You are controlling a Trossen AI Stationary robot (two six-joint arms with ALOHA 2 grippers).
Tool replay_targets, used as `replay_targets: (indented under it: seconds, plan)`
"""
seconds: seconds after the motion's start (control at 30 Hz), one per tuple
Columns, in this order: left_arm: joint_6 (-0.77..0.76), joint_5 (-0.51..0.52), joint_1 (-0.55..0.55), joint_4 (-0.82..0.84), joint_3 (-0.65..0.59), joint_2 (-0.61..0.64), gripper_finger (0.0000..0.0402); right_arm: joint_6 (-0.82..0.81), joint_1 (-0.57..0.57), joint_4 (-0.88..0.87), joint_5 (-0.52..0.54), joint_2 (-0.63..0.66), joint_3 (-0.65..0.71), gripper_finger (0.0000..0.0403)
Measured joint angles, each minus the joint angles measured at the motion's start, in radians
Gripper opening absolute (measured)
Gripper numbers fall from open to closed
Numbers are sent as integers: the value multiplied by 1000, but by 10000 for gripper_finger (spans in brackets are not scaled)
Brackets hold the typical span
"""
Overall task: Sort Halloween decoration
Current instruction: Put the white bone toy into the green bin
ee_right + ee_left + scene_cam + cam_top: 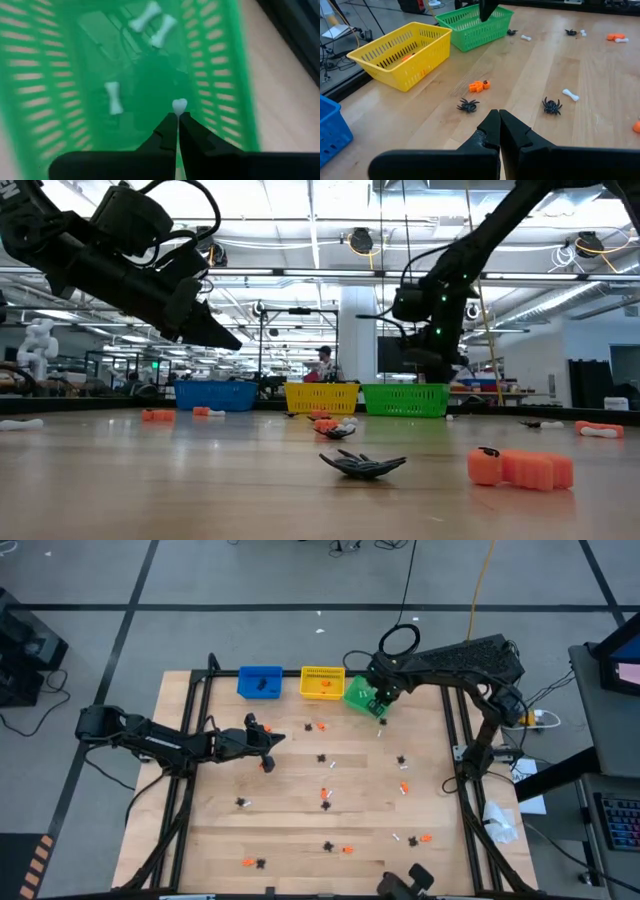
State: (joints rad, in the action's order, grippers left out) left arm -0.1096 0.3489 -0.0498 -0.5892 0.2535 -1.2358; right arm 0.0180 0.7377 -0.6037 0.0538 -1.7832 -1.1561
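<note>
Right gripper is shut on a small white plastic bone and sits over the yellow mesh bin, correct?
Not quite: the right gripper is shut on the small white plastic bone, but it sits over the green mesh bin, not the yellow one. The right wrist view shows green walls around it; the high view agrees.

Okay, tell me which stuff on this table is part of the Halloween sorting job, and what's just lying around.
Part of the job:
- black spiders
- white bones
- orange trinkets
- blue bin, yellow bin, green bin

Just lying about:
- white crumpled paper beside the table
- black cable loop on the floor
</note>
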Motion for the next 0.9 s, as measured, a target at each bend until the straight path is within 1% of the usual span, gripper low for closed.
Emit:
replay_targets:
  seconds: [0.17, 0.4, 0.57, 0.7, 0.8, 0.9]
  plan:
    - [-9, 0, 0, 0, 0, 0, 0, 57, 43, 5, 56, 6, -1, 0]
    - [-9, 0, 0, -2, 0, 0, 0, 147, 102, 48, 51, 8, -1, 0]
    - [-12, 0, 0, -2, 0, 0, 0, 168, 131, 46, 49, 8, -1, 0]
    - [-12, 0, 0, -2, 0, 0, 0, 172, 127, 29, 46, 8, -1, 0]
    - [-12, 0, 0, -2, 0, 0, 0, 166, 112, 9, 46, 8, -1, 11]
    - [-12, 0, 0, -2, 0, 0, 0, 156, 91, -8, 46, 8, -1, 37]
